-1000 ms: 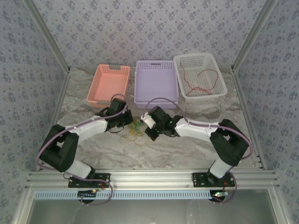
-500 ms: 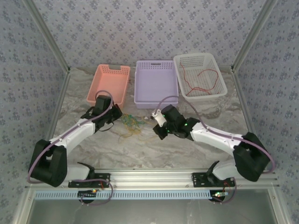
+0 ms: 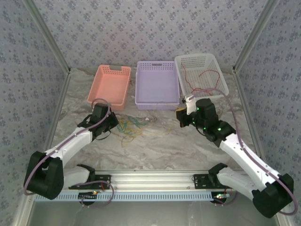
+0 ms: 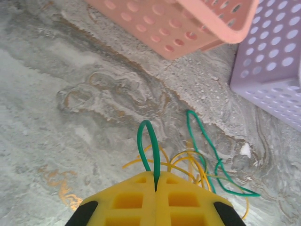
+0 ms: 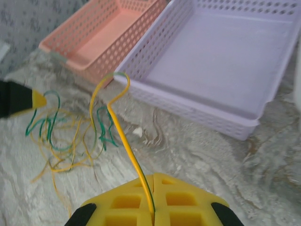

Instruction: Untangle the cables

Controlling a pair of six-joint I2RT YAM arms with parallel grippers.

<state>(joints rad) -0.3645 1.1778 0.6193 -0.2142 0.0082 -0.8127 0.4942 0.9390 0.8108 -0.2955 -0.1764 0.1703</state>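
Observation:
A tangle of thin green and yellow cables (image 3: 130, 127) lies on the marble table between the two arms. My left gripper (image 3: 113, 124) sits at its left edge, shut on a loop of the green cable (image 4: 147, 141) that sticks out above the yellow fingertips. My right gripper (image 3: 180, 117) is to the right of the tangle, shut on a yellow cable (image 5: 118, 129) that runs from its jaws back to the pile (image 5: 66, 136). A red cable (image 3: 203, 77) lies in the white basket (image 3: 225, 87).
Three baskets stand in a row at the back: pink (image 3: 109, 87), purple (image 3: 156, 87) and white. The pink basket (image 4: 188, 28) and the purple one (image 4: 277, 70) are close ahead of my left gripper. Metal frame posts flank the table.
My right gripper has swung right, away from the tangle towards the white basket, drawing the yellow cable out. My left gripper has pulled left with the green cable. The pile has spread.

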